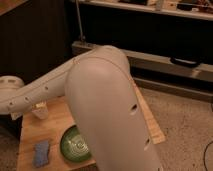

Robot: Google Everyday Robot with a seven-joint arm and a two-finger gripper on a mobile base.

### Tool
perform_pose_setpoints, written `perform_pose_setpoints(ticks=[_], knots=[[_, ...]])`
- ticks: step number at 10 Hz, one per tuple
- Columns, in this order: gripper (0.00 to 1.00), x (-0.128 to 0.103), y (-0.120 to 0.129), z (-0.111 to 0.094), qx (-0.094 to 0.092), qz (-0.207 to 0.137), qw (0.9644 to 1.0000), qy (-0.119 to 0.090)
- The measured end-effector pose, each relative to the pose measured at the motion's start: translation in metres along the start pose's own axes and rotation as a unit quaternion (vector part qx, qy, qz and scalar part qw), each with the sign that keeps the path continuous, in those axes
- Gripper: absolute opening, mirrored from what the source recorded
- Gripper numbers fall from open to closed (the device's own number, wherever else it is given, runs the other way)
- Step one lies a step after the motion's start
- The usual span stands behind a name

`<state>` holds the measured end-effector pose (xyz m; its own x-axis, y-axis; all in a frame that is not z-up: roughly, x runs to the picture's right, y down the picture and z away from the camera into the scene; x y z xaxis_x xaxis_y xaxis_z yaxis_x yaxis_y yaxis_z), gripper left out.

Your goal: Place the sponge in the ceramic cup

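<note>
- Your robot's white arm (pixel 42 95) reaches left across the wooden table (pixel 29 134). Its gripper is at the left edge of the frame, with the jaws spread wide.
- The sponge (pixel 41 152) lies flat near the table's front left corner, just left of the green bowl (pixel 75 145).
- The cup (pixel 41 110) stands farther back on the left, partly hidden by the arm and apart from the sponge.
</note>
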<state>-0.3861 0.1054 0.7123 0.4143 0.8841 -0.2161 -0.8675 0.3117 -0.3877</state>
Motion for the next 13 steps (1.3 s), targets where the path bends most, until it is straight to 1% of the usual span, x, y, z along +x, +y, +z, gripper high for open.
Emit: perform_pose_setpoints(ticks=[2,3,4,5,6,7,9,10,12,13], knots=[[0.80,0.019,-0.009,0.012,-0.020,0.009,0.9993,0.030],[0.80,0.034,-0.009,0.019,-0.022,0.005,0.9980,0.058],[0.80,0.045,-0.004,0.021,-0.018,-0.003,0.9966,0.080],[0.80,0.055,0.004,0.018,-0.013,-0.014,0.9944,0.104],[0.80,0.067,0.012,0.013,-0.005,-0.028,0.9907,0.133],[0.80,0.075,0.011,0.012,0.001,-0.032,0.9885,0.148],[0.80,0.101,0.004,0.009,0.005,-0.028,0.9852,0.169],[0.80,0.115,0.011,0.009,0.001,-0.021,0.9846,0.174],[0.80,0.145,0.028,0.012,-0.004,0.004,0.9846,0.175],[0.80,0.151,0.033,0.011,-0.004,0.013,0.9853,0.170]])
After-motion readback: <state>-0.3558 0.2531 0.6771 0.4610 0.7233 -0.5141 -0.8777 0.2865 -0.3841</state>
